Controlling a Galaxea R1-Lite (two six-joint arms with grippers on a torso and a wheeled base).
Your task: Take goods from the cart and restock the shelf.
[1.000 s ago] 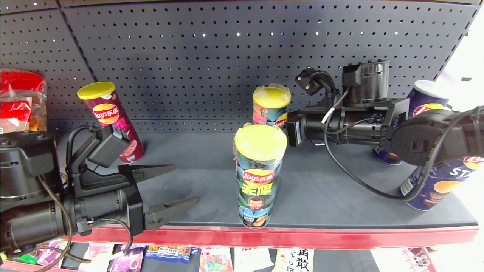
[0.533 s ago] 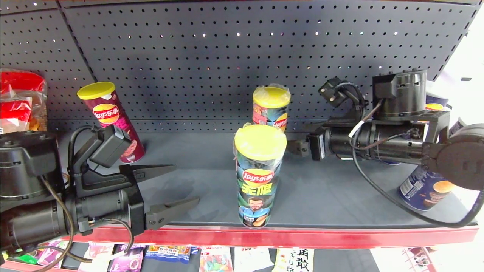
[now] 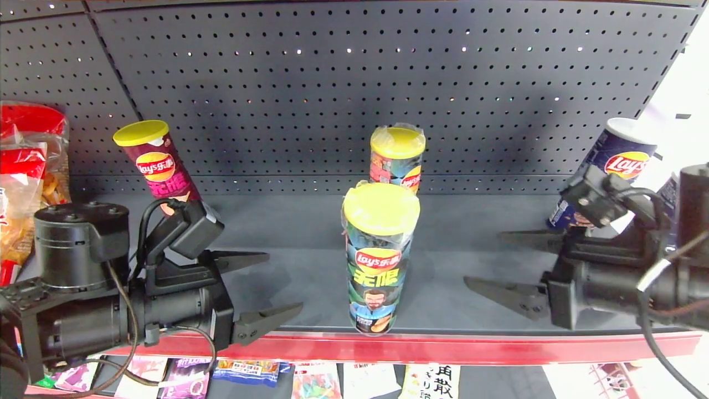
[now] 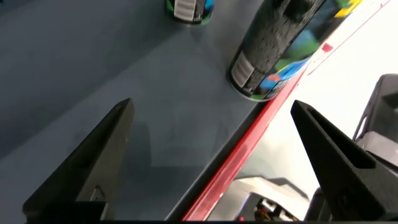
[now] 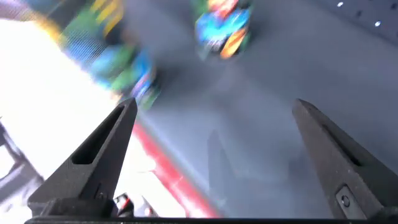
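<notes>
On the shelf (image 3: 310, 221) the front can (image 3: 380, 255) stands upright, right at the red lip (image 3: 443, 349). A second can (image 3: 396, 155) stands just behind it, by the pegboard.

The left fingers (image 3: 265, 317) sit left of the front can, spread wide and holding nothing; they are near it but not touching. The right fingers (image 3: 504, 293) sit right of the front can, also spread wide and empty, and a bit farther off. So the front can stands between the two pairs, free of both. In the left wrist view the front can (image 4: 267, 62) is beyond the open tips with a clear gap. The right wrist view is too blurred to help.

I read this as the pause between placements: cans set down, nothing in hand. My call for the next move is to draw only the right arm away and move the left gripper in toward the front can. That needs care, because the front can is on the very edge and a brush from a finger could tip it off.

A maroon can (image 3: 160, 166) far left of the front can and a blue can (image 3: 615, 160) far right both look tilted.
</notes>
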